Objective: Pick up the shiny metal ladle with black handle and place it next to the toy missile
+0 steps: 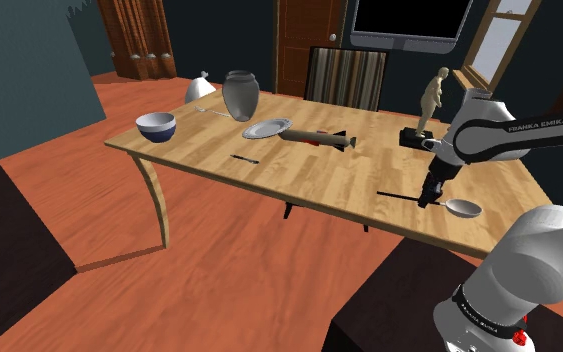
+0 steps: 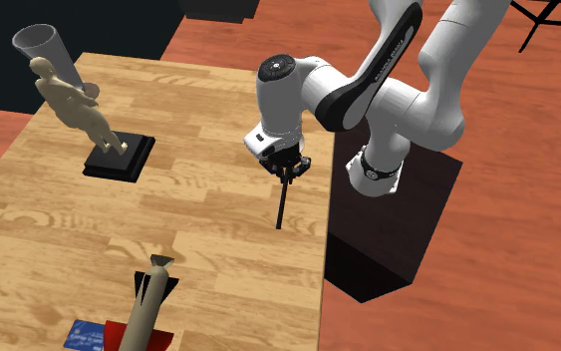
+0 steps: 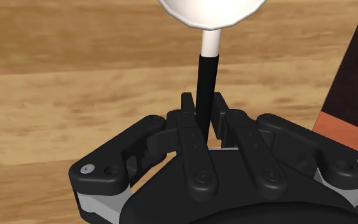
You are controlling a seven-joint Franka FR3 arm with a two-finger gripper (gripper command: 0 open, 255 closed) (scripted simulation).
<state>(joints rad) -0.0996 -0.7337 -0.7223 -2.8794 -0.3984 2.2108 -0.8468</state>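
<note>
While the all-black two-finger gripper [image 3: 202, 113] points down at the light wooden table [image 1: 269, 170], its fingers are clamped partway along the thin black handle of the silvery round-bowled ladle [image 3: 207, 63]. That ladle is near the table edge closest to the arm's stand, well apart from the olive-tan toy missile with dark fins [image 1: 319, 138], which lies toward the table's middle.
</note>
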